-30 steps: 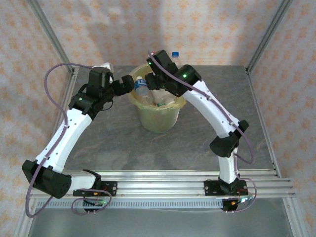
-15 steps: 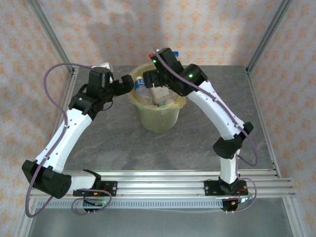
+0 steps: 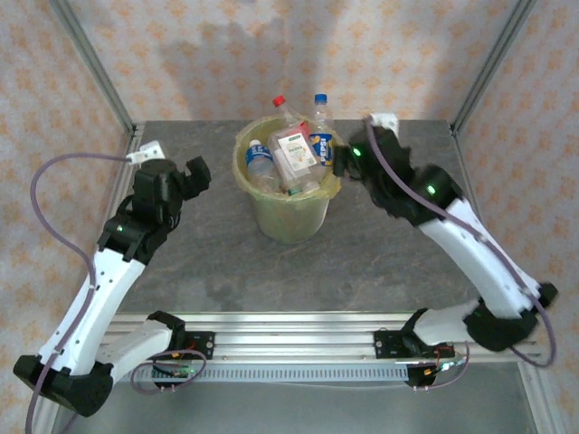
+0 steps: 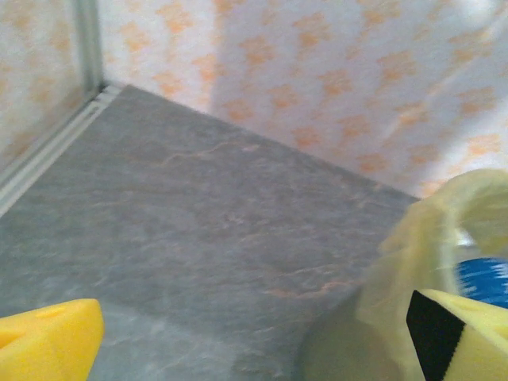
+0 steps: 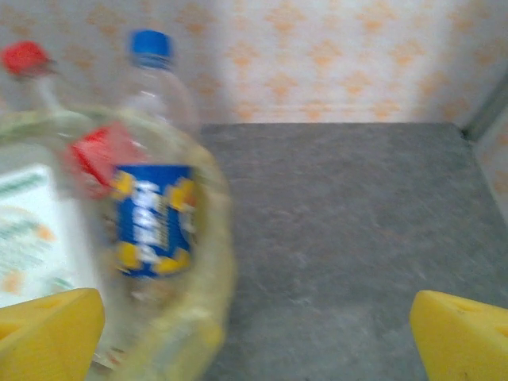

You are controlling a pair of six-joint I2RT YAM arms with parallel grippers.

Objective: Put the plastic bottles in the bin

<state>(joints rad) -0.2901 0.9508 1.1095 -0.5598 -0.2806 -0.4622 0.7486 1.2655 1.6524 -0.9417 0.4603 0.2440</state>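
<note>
Plastic bottles [image 3: 294, 158]: sitting heaped inside the bin [image 3: 288, 221], two capped necks poking above its rim. Left pincer [image 3: 197, 172]: hanging to the left of the bin, jaws gaping wide, gripping nothing. Right pincer [image 3: 340, 163]: hovering just right of the bin, jaws likewise spread, carrying nothing. Step, as judged: depositing, with the task nearing completion. The next move is calling for drawing both arms back to rest.

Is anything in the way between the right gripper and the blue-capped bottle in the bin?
Only the yellow bag rim of the bin: seen from the right gripper, it runs beside the blue-capped bottle's label without covering it. Neck and cap rise above it, nothing visible in front.
</note>
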